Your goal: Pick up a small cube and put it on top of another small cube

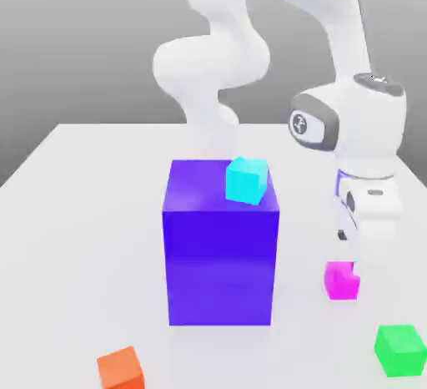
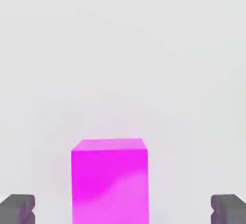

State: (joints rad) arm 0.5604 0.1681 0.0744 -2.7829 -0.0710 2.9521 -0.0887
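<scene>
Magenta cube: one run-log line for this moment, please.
claw open | straddling magenta cube | cube on table | not gripped

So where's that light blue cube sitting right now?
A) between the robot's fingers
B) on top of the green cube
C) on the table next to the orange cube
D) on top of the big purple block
D: the cyan cube rests on the top face of the purple block, near its corner on the exterior view's right, well above the table.
</scene>
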